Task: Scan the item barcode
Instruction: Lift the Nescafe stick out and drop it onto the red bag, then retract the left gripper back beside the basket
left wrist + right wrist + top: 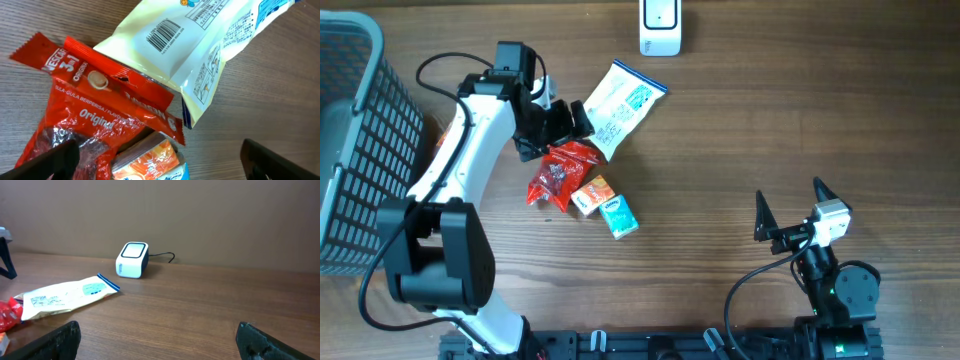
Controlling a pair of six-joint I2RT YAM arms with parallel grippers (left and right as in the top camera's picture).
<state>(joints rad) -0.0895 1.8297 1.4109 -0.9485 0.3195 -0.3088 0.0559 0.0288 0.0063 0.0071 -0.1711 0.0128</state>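
Only the left wrist view shows the barcode on the white pouch, which lies on the bench overlapping a red sachet pack, short of the scanner. The left end effector is spread wide above the pile, gripping nothing. The right end effector is equally wide open and empty, well apart. A basket stands at the left.

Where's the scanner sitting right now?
In the overhead view the white scanner sits at the table's far edge, near the middle. It is just beyond the white pouch and slightly to its right, with bare wood between them.
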